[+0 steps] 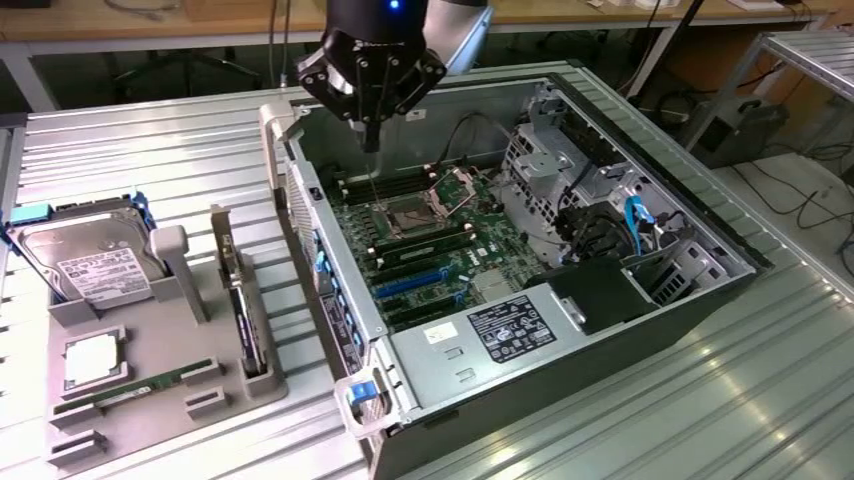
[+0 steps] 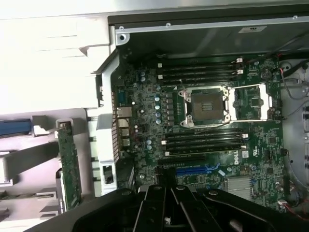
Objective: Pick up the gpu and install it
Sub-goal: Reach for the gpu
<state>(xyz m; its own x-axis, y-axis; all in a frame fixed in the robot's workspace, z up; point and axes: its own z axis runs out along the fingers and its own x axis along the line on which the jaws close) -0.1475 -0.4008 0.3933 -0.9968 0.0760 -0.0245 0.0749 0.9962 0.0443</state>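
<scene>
The gpu [image 1: 243,305] is a thin dark card standing on edge in a grey holder [image 1: 160,350] on the table, at the exterior view's left of the open computer case [image 1: 534,250]. In the wrist view the gpu [image 2: 69,164] appears as a narrow board on edge beside the case wall. My gripper [image 1: 371,140] hangs above the far left part of the case, over the motherboard [image 1: 427,250]. Its fingers are shut with nothing between them. In the wrist view my gripper [image 2: 166,193] points at the memory slots [image 2: 193,170] beside the CPU socket. It is well apart from the gpu.
The grey holder also carries a silver hard drive [image 1: 87,262], a square processor [image 1: 94,358] and a green memory stick [image 1: 134,385]. Inside the case are a CPU socket [image 2: 207,104], memory slots, cables and a drive cage [image 1: 654,260]. The table is ribbed metal.
</scene>
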